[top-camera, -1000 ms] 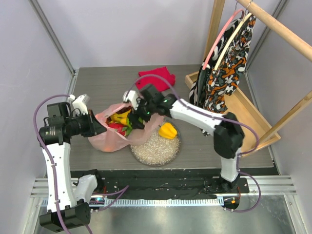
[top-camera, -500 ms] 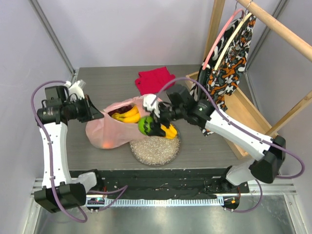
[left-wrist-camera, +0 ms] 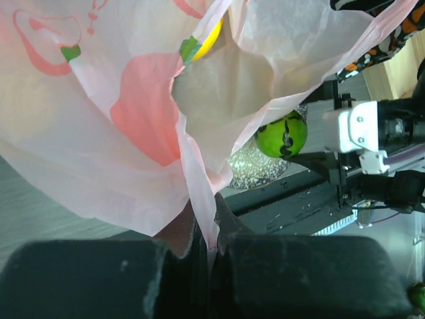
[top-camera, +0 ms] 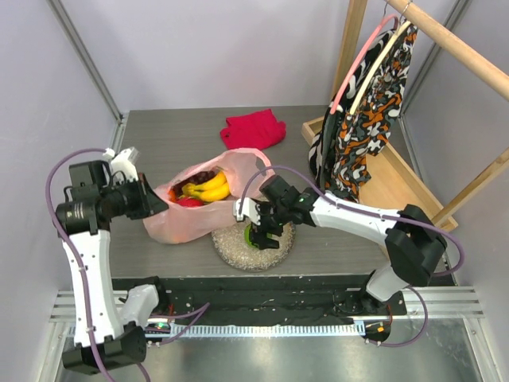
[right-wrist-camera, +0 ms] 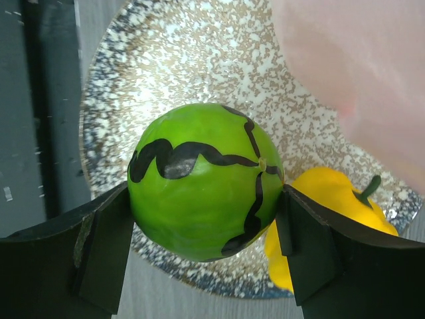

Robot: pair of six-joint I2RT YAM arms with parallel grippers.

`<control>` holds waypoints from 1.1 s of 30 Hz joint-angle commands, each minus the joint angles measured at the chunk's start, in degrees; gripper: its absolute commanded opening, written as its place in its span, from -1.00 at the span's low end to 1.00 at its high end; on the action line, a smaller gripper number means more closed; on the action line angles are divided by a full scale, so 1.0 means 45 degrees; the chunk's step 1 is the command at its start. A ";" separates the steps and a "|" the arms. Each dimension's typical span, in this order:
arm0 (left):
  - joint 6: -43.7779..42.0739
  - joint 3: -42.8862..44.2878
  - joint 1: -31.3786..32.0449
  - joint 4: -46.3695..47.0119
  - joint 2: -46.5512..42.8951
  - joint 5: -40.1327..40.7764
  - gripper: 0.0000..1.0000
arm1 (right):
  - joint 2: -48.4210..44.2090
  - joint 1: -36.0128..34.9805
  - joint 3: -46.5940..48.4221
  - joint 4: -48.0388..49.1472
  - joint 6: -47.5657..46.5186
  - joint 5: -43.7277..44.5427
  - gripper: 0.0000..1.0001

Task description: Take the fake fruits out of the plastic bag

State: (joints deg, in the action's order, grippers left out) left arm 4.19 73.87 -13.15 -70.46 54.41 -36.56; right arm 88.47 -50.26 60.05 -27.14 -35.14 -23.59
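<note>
The pale pink plastic bag [top-camera: 179,223] lies on the table left of the glittery plate [top-camera: 235,251]. Yellow bananas [top-camera: 208,189] and a red fruit [top-camera: 189,202] show in its open mouth. My left gripper [top-camera: 151,208] is shut on the bag's edge [left-wrist-camera: 199,199], with the film pinched between the jaws [left-wrist-camera: 211,239]. My right gripper [top-camera: 258,233] is shut on a green fruit with black stripes [right-wrist-camera: 206,179] low over the plate [right-wrist-camera: 199,60]. A yellow pepper piece [right-wrist-camera: 332,199] lies on the plate beside it. The green fruit also shows in the left wrist view [left-wrist-camera: 281,135].
A folded red cloth [top-camera: 253,129] lies at the back of the table. A wooden rack [top-camera: 398,183] with a hanging patterned garment [top-camera: 366,111] stands at the right. The table's black front rail [top-camera: 262,298] runs close below the plate.
My right gripper has carried the green fruit from the bag's mouth down to the plate. The left gripper has kept hold of the bag and shifted slightly.
</note>
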 commanded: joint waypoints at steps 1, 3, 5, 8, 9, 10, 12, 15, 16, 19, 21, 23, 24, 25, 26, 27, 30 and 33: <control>0.0396 -0.0749 0.0012 -0.0280 -0.1036 0.0252 -1.00 | 0.0263 -0.0198 -0.0258 0.1773 -0.0687 0.0946 0.46; 0.0573 -0.1197 -0.0008 -0.0164 -0.1444 0.0040 -1.00 | 0.0050 -0.0179 -0.0318 0.1191 -0.1077 0.0947 0.62; 0.0574 -0.1452 -0.0047 -0.0202 -0.1622 -0.0370 -1.00 | -0.0418 -0.0198 -0.0221 0.0623 -0.1467 0.0810 0.80; 0.0515 -0.2388 -0.0047 -0.0436 -0.1934 -0.0782 -1.00 | -0.2116 -0.0082 0.0517 -0.0413 -0.1529 0.0460 0.94; 0.0438 -0.2642 -0.0028 -0.0611 -0.2013 -0.0976 -1.00 | -0.2526 0.0016 0.0851 -0.0860 -0.1335 -0.0045 0.96; 0.0302 -0.3167 -0.0028 -0.0709 -0.2246 -0.1365 -1.00 | -0.3033 0.0017 0.1280 -0.1174 -0.1314 -0.0262 0.96; 0.0340 -0.3232 0.0011 -0.0574 -0.2618 -0.1272 -1.00 | -0.3097 -0.0022 0.2725 -0.1682 -0.0829 -0.0886 0.95; 0.0320 -0.3309 0.0031 -0.0632 -0.2814 -0.1290 -1.00 | -0.2454 -0.0042 0.3841 -0.0734 0.0400 -0.0968 0.89; 0.0262 -0.3232 0.0050 -0.0671 -0.2834 -0.1349 -1.00 | -0.1833 -0.0081 0.4055 -0.0438 0.0425 -0.0871 0.85; 0.0086 -0.3212 0.0031 -0.0807 -0.3068 -0.1602 -1.00 | -0.0312 -0.0334 0.4368 0.0696 -0.0197 -0.0325 0.59; -0.0187 -0.3134 0.0031 -0.1003 -0.3302 -0.2090 -1.00 | 0.0609 -0.0568 0.4758 0.1127 -0.0492 0.0066 0.38; -0.0246 -0.3133 0.0050 -0.1042 -0.3516 -0.2189 -1.00 | 0.2011 -0.0705 0.5675 0.1264 -0.0591 0.0730 0.23; -0.0247 -0.3172 0.0050 -0.1023 -0.3595 -0.2189 -1.00 | 0.2407 -0.0783 0.5988 0.1361 -0.0571 0.0944 0.11; -0.0227 -0.3172 0.0031 -0.1023 -0.3654 -0.2170 -1.00 | 0.2759 -0.0842 0.6455 0.1420 -0.0610 0.1468 0.05; -0.0208 -0.3172 0.0031 -0.0984 -0.3674 -0.2150 -1.00 | 0.3420 -0.0901 0.6672 0.1498 -0.0688 0.1648 -0.01; -0.0207 -0.3153 0.0031 -0.1003 -0.3693 -0.2131 -1.00 | 0.3601 -0.0959 0.6829 0.1596 -0.0746 0.1881 -0.06; -0.0227 -0.3114 0.0031 -0.1062 -0.3674 -0.2150 -1.00 | 0.4050 -0.0980 0.6929 0.1811 -0.1234 0.2313 -0.15; -0.0247 -0.3094 0.0050 -0.1081 -0.3693 -0.2189 -1.00 | 0.4130 -0.0999 0.6637 0.2083 -0.1897 0.2586 -0.10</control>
State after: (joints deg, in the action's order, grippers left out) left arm 3.79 58.37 -13.15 -74.48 38.04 -43.81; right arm 110.04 -54.39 87.24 -22.48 -39.35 -15.33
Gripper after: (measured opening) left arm 0.035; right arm 0.430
